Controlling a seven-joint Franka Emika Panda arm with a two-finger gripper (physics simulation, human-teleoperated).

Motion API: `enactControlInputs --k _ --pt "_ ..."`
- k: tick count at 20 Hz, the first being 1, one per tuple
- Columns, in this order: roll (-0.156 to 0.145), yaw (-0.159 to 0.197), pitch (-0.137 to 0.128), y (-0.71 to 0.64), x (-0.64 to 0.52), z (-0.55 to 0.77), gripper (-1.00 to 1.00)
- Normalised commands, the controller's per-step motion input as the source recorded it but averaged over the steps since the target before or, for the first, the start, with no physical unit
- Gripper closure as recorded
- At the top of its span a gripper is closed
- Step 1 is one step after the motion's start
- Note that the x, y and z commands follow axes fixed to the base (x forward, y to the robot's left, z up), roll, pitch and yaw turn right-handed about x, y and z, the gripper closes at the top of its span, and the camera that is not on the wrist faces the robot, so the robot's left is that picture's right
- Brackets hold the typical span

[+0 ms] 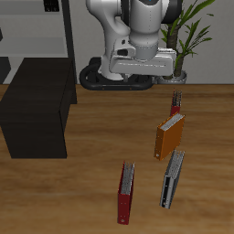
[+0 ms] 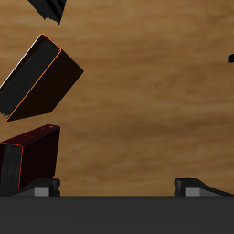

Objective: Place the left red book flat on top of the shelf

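While I hang over the wooden desk [image 1: 91, 192], books crowd the space beneath me: the orange book [image 1: 169, 135] stands just in front of the left red book [image 1: 174, 122], whose red cover peeks out directly behind it, off to the side of my gripper [image 1: 175, 94]. Nearer the desk's front edge lie a grey book [image 1: 173, 176] and the second red book [image 1: 125, 192], both well apart from the shelf [image 1: 38, 105], whose flat black top carries nothing that I can see. A tall dark rack [image 1: 57, 32] stands behind that shelf, and a green plant [image 1: 187, 32] rises behind my arm. My wrist points straight down over bare wood to the side of the left red book [image 2: 29, 160], with the orange book [image 2: 38, 78] beside it on the desk [image 2: 146, 91]. My fingertips [image 2: 41, 186] sit wide apart, holding nothing.
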Motion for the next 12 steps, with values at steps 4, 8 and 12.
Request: enactControlInputs --k 4,8,12 --pt "0.032 -0.026 -0.026 0.74 -0.24 -0.1 -1.0" --pt "0.009 0.004 -0.041 0.64 -0.16 -0.07 -1.0" --pt "0.023 0.004 -0.026 0.65 -0.13 -0.09 -1.0"
